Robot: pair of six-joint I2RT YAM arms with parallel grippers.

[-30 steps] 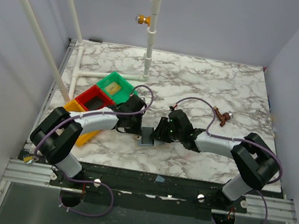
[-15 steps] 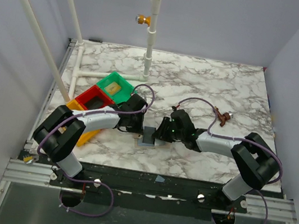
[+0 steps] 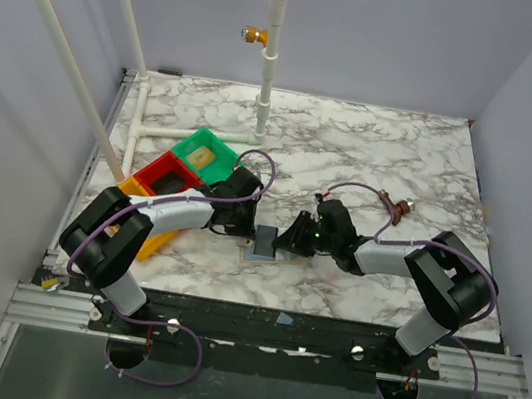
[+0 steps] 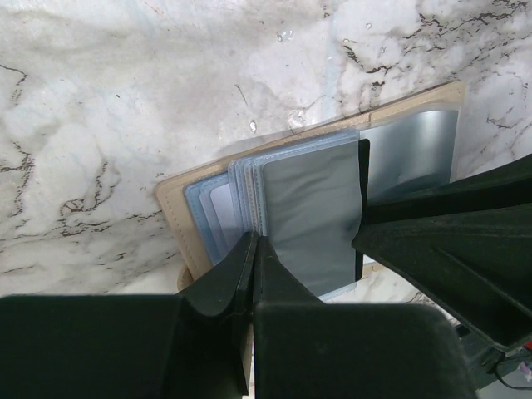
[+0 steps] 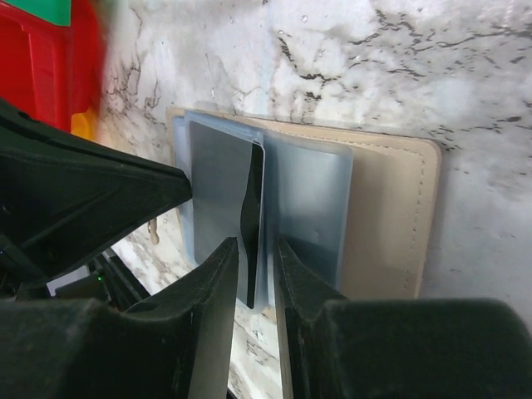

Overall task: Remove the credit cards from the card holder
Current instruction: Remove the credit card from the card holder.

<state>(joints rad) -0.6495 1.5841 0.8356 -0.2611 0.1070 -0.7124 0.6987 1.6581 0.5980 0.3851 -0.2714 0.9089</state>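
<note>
The card holder lies open on the marble table, near the near edge and about midway left to right, with an arm on either side. Its tan cover faces down and its grey-blue sleeves fan upward.

The left gripper comes in from the left. Its fingers are pressed together, and their tip rests at the edge of the sleeve stack. Whether they pinch a sleeve I cannot tell.

The right gripper reaches in from the right with its jaws narrowly parted. A dark leaf stands on edge between them. It sits close against one finger, and a slit of pale sleeve shows beside the other.

Far left, a tan card lies in the green tray. The red tray sits just nearer.
</note>
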